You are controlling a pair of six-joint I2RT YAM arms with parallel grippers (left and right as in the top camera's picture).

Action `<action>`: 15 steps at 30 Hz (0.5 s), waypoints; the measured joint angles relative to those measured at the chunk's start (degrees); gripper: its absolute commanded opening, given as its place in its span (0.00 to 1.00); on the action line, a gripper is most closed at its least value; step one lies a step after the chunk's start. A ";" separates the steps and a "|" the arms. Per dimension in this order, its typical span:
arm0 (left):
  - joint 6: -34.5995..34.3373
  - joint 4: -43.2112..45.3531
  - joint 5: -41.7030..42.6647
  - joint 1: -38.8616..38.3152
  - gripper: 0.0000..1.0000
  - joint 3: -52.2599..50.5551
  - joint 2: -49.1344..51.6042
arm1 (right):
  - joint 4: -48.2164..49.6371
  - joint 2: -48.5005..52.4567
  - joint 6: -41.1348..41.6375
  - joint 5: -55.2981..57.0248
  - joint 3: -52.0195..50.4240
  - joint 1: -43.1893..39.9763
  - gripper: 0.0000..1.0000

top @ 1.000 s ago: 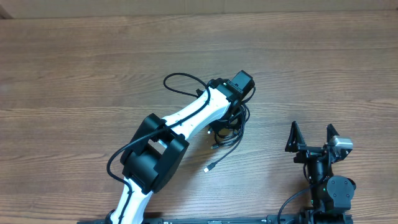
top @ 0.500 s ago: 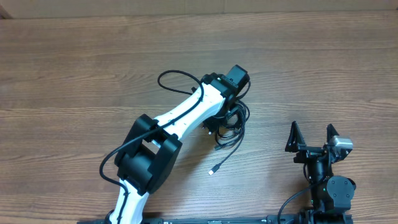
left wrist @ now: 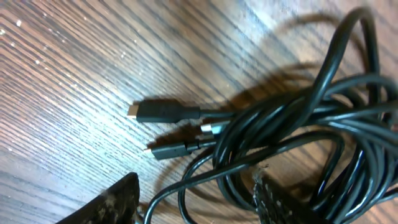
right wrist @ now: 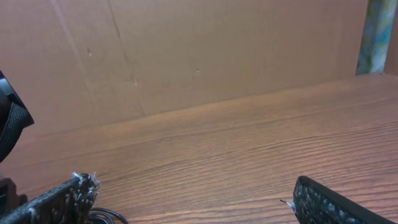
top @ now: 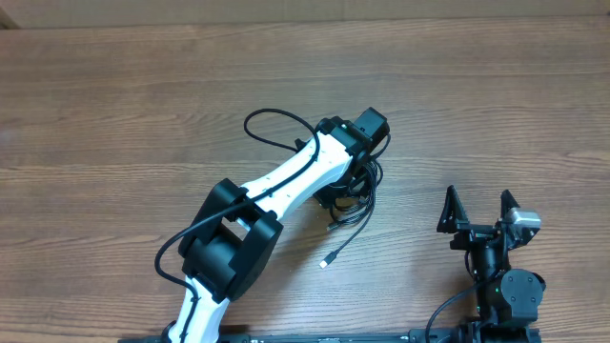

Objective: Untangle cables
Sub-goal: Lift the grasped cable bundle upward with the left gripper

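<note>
Hovering over tangled cables (left wrist: 292, 130): left tool (left wrist: 194, 191), jaws spread.

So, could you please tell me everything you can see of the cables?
The cables are thin, black, rubbery-looking cords tangled in one loose bundle on the wooden table, under the left gripper. Three small metal-tipped plugs stick out side by side; one strand trails off to a silver-tipped plug. The open fingers straddle some strands; contact is unclear.
</note>
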 measured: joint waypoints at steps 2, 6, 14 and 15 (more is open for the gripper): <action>-0.72 0.31 -0.70 0.00 0.59 0.00 0.00 | 0.00 0.00 0.00 -0.02 0.00 0.00 1.00; -1.22 0.31 -2.25 -0.24 0.57 0.00 0.00 | 0.02 0.00 0.00 0.00 0.00 0.00 1.00; 0.90 4.22 -2.38 -0.37 0.67 0.00 0.59 | 0.00 0.00 0.00 -0.02 0.00 0.00 1.00; 1.36 4.20 -2.38 -0.39 0.75 0.00 0.59 | 0.00 0.00 -0.02 -0.02 0.00 0.00 1.00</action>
